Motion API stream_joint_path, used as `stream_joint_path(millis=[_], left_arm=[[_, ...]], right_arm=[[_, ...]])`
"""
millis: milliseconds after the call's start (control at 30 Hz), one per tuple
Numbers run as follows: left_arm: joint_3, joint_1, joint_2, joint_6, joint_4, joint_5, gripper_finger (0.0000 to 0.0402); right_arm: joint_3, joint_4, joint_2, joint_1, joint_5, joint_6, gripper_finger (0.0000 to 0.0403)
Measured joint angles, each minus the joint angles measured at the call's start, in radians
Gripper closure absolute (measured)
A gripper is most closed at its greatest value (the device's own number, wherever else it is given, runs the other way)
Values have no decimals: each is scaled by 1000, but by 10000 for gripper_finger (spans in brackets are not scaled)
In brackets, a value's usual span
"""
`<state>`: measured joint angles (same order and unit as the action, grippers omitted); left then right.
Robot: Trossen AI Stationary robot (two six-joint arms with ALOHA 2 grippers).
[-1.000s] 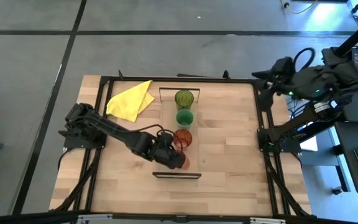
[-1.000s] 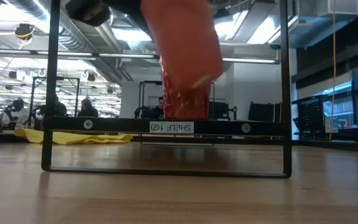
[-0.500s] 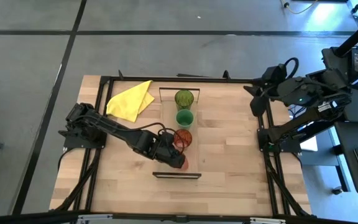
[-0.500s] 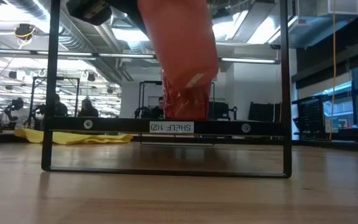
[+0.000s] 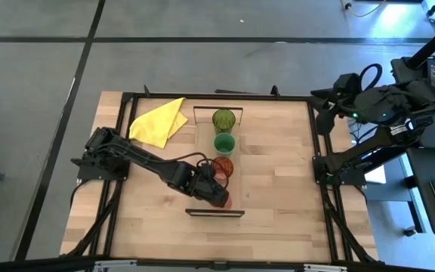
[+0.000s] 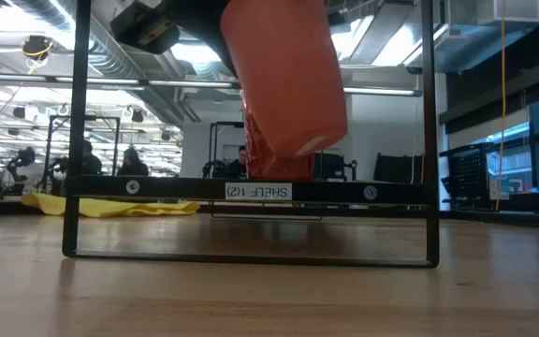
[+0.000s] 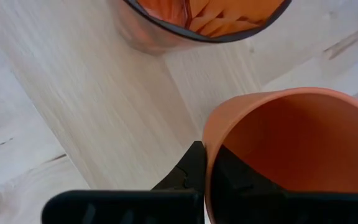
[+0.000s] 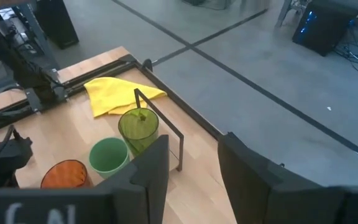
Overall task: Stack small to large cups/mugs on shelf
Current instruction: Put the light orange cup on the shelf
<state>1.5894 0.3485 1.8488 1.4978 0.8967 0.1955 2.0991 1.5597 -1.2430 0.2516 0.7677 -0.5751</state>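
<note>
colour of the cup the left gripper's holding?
Orange-red cup, pinched at its rim by the left gripper; clearest in the left wrist view.

label "SHELF 1(2)" | white sticker (image 6: 259,191) | on the shelf's (image 6: 251,190) dark front bar

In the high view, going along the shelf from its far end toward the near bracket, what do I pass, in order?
Olive-green cup → bright green cup → red-brown ribbed cup → small orange-red cup, tilted in the left gripper above the shelf. The right gripper waits high above the table's far right corner.
</note>
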Motion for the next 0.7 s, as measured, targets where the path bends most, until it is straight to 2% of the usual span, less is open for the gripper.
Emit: stream_joint_path(millis=[700], left_arm=[[0,5,34,-16,-17,-13,392]], right_arm=[[0,0,0,0,0,7,263]])
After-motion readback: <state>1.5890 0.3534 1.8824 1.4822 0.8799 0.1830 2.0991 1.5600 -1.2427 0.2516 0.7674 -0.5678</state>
